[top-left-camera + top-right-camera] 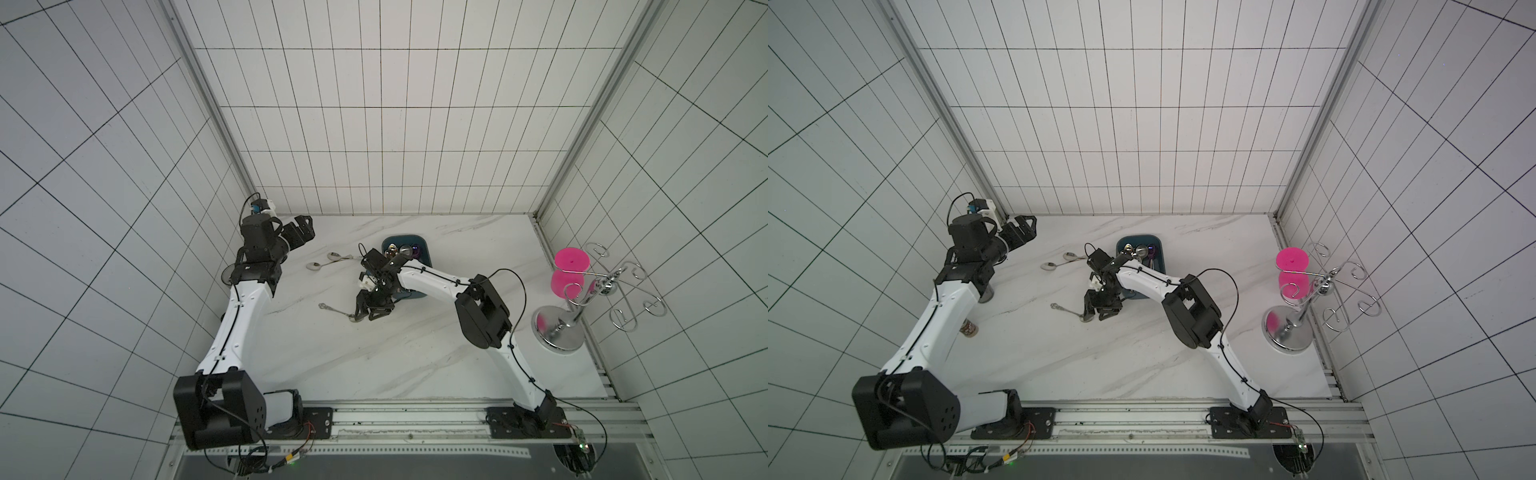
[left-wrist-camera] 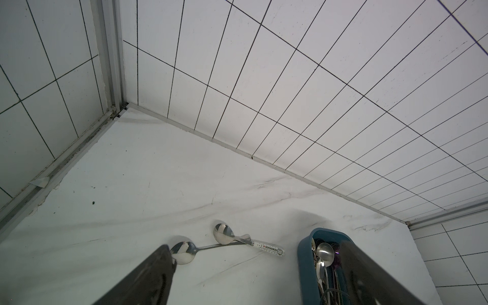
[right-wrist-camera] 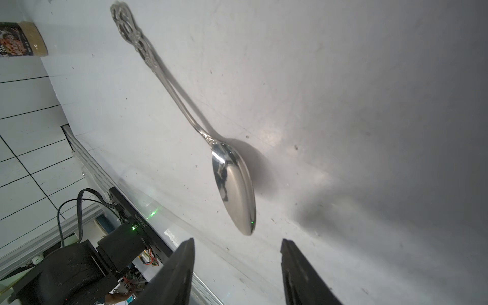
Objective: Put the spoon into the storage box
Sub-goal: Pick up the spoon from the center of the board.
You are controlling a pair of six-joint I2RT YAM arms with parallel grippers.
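Both top views show the right tool (image 1: 365, 318) low over the bowl end of an ornate metal spoon (image 1: 337, 310), which lies flat on the counter (image 1: 415, 353) near the teal storage box (image 1: 405, 237). In the left wrist view, the left tool (image 2: 254, 249) gapes wide and empty. In the right wrist view, the right tool's jaws are half parted and grip nothing, with the bowl just ahead. The spoon looks light, stiff and slippery; its narrow neck seems the surest hold.
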